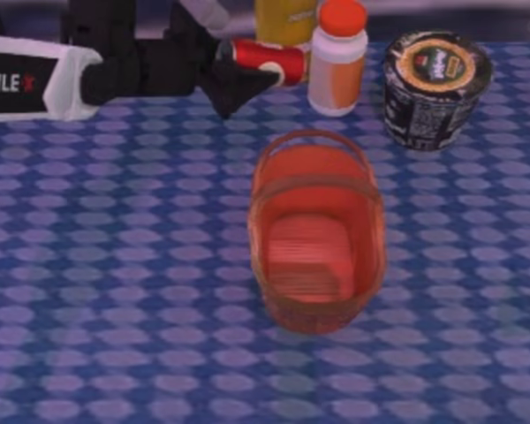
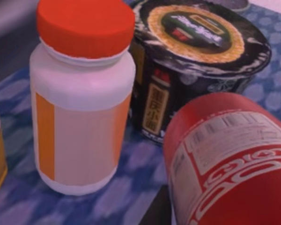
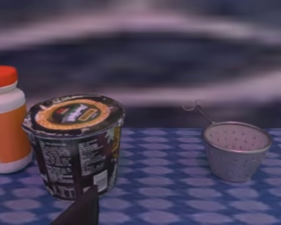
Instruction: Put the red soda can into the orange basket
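So the left tool is up at the far edge of the worktop, reaching in from the left, and it's pinching the red soda can between its dark fingers. The can is lying over on its side in the grip, long axis running left-right across the worktop, with its free end pointing right toward the white bottle with the orange cap. It sits just beside that bottle, looks almost touching from above.

From the left wrist camera the can fills the near corner, barcode and white lettering facing up, and it points off toward the bottle and the black cup-noodle tub behind it.

The orange basket sits upright around the middle of the worktop, nearer the camera than the can and well apart from it, handle arched across its far half. Inside it's bare.

A yellow container stands right behind the can. The right wrist camera shows the tub, the bottle and a small metal strainer off to the side. Can't tell whether the right tool is spread or closed; only a dark tip shows.
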You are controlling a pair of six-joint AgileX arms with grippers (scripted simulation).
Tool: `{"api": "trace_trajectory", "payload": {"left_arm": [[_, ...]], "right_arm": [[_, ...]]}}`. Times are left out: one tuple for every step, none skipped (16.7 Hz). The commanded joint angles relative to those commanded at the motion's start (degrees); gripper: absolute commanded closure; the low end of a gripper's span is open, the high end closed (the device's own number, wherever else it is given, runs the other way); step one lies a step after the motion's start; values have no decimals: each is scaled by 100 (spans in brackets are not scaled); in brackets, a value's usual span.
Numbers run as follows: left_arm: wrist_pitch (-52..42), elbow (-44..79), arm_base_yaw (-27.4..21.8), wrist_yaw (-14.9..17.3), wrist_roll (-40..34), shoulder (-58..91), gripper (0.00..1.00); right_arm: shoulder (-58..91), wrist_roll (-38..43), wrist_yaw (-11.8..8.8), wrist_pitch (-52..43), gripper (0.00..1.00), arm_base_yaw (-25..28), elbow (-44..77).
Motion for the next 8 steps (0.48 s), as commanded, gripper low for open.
{"api": "trace_trajectory", "payload": {"left_arm": [[552, -197, -55, 361, -198, -104, 100], [1065, -383, -107, 702, -382, -212, 100], [1530, -555, -155, 1021, -551, -320, 100], [1937, -710, -199, 1313, -703, -427, 100], [2283, -845, -238, 1572, -833, -527, 100], [2567, -956, -272, 1796, -941, -618, 100], [2791, -1044, -298, 1978, -1027, -696, 100], [2954, -1109, -318, 2114, -1089, -757, 100]], "right_arm": [[0, 0, 0, 0, 0, 0, 0], [0, 0, 0, 0, 0, 0, 0], [0, 0, 0, 0, 0, 0, 0], [0, 0, 0, 0, 0, 0, 0], [0, 0, 0, 0, 0, 0, 0], [0, 0, 0, 0, 0, 0, 0], [0, 0, 0, 0, 0, 0, 0], [0, 0, 0, 0, 0, 0, 0]]}}
